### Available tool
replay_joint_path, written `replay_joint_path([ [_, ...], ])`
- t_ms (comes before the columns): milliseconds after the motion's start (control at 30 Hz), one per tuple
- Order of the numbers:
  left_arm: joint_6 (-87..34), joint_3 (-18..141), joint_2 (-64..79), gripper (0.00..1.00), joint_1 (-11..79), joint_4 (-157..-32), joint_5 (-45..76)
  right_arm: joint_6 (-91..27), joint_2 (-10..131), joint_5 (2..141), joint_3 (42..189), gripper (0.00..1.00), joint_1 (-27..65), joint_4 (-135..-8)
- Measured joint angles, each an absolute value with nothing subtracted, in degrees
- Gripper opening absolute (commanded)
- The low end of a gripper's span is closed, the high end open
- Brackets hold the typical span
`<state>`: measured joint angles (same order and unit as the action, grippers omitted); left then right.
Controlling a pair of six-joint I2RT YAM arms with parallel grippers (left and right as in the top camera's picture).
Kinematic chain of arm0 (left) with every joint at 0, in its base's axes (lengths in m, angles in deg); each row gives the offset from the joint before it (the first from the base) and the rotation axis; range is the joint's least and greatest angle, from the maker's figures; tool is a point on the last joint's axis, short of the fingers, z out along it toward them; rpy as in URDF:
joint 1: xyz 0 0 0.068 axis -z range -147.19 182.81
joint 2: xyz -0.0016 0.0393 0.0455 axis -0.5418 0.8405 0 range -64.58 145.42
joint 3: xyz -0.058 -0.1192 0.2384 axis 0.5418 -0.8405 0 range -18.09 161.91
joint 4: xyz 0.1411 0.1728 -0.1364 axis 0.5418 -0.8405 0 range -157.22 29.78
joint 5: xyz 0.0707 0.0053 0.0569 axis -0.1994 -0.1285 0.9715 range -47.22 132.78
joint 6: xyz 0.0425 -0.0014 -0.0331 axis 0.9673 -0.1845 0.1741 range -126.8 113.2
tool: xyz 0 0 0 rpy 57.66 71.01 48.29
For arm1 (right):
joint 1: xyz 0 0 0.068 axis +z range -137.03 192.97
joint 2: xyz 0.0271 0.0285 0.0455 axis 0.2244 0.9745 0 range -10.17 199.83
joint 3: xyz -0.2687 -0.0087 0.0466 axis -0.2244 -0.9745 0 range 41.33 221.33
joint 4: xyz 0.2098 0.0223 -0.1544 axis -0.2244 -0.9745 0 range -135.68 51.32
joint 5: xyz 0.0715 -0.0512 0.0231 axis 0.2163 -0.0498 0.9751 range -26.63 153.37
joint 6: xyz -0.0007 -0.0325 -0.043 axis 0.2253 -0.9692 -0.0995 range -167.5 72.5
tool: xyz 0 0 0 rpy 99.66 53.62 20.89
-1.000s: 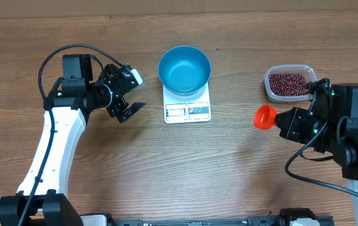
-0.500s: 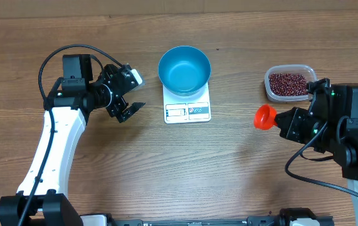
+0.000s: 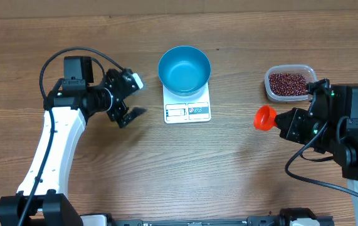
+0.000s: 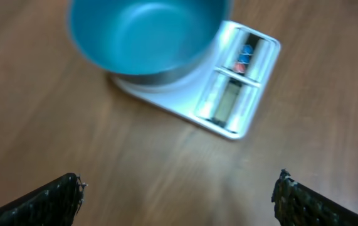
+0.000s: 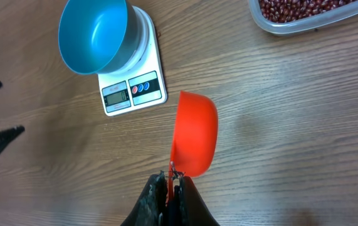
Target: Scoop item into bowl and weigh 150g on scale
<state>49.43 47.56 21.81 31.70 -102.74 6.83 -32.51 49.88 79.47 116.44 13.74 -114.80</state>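
The blue bowl (image 3: 184, 70) sits empty on the white scale (image 3: 187, 110) at the table's middle back; both also show in the left wrist view, bowl (image 4: 144, 34) and scale (image 4: 229, 94), and in the right wrist view, bowl (image 5: 93, 34) and scale (image 5: 131, 91). Dark red beans (image 3: 288, 83) fill a clear tub (image 3: 269, 88) at the right, beans (image 5: 304, 7) at that view's top edge. My right gripper (image 5: 171, 188) is shut on the handle of an empty orange scoop (image 5: 194, 141), seen from above as scoop (image 3: 265, 117) below-left of the tub. My left gripper (image 3: 130, 95) stands open, left of the scale, holding nothing.
Bare wooden tabletop (image 3: 185, 169) stretches in front of the scale. The left arm (image 3: 59, 138) and right arm (image 3: 348, 135) stand at the two sides.
The left gripper has shifted slightly, its lower finger turned; its wrist view is blurred by motion. The right arm and scoop have stayed put.
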Motion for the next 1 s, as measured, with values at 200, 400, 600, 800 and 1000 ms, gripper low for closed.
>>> replay_joint_path([
  [200, 52.1, 47.6, 21.8, 1.00, 31.7, -105.3, 2.0, -32.5, 49.9, 79.5, 116.4, 0.04, 13.8, -114.8],
  [400, 52.1, 47.6, 21.8, 1.00, 31.7, -104.6, 1.7, -32.5, 49.9, 79.5, 116.4, 0.04, 13.7, -114.8],
  [600, 52.2, 47.6, 21.8, 1.00, 31.7, -104.4, 3.8, -32.5, 49.9, 79.5, 116.4, 0.04, 13.7, -114.8],
  [800, 52.2, 47.6, 21.8, 1.00, 31.7, -104.4, 7.9, -32.5, 49.9, 79.5, 116.4, 0.04, 13.7, -114.8],
  [1000, 52.1, 47.6, 21.8, 1.00, 31.7, -104.4, 11.4, -32.5, 49.9, 79.5, 116.4, 0.04, 13.7, -114.8],
])
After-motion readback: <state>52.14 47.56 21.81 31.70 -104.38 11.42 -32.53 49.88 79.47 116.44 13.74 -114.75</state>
